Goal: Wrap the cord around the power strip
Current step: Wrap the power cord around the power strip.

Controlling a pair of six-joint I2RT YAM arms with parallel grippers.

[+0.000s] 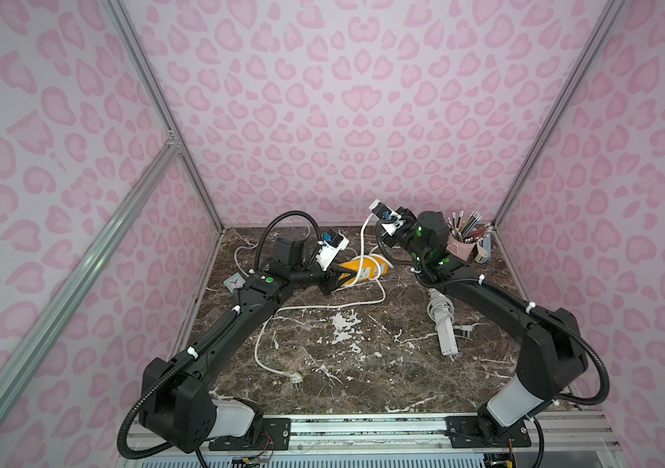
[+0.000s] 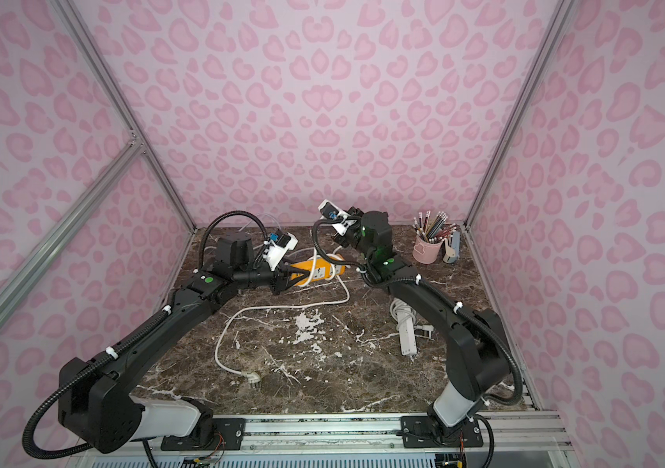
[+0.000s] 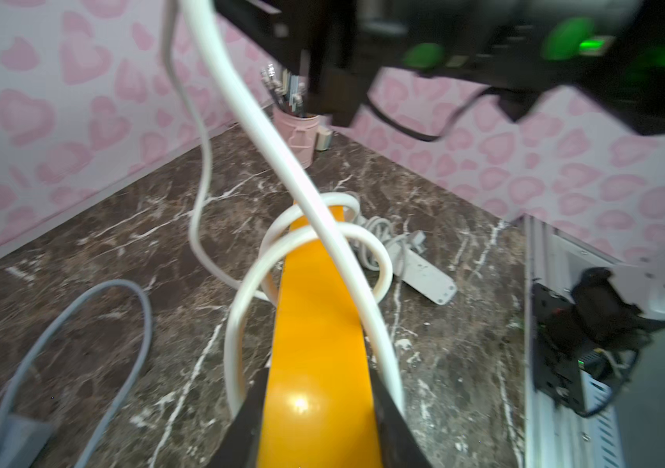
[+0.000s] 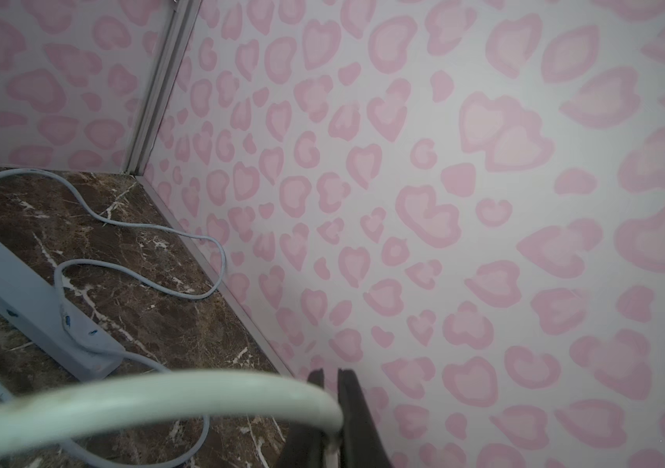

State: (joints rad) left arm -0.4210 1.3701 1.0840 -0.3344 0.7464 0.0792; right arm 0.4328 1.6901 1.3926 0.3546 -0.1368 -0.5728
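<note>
In both top views the orange power strip [image 1: 363, 270] [image 2: 318, 270] is raised off the table at the back, with my left gripper [image 1: 335, 280] [image 2: 288, 279] shut on one end. The left wrist view shows my left gripper [image 3: 318, 385] clamping the power strip [image 3: 318, 324] by its two sides. Loose loops of the white cord [image 3: 282, 150] lie around it. My right gripper [image 4: 330, 377] is shut on the cord [image 4: 160, 397], holding it up above the strip near the back wall. The rest of the cord [image 1: 322, 306] trails across the table to its plug [image 1: 294, 379] [image 2: 252, 379].
A white power strip [image 1: 444, 328] [image 2: 407, 336] with a bundled cord lies under my right arm. A pink cup of pencils [image 1: 460, 245] [image 2: 427, 249] stands in the back right corner. A grey power strip [image 4: 31, 291] and a small clock [image 1: 235, 281] lie at the back left.
</note>
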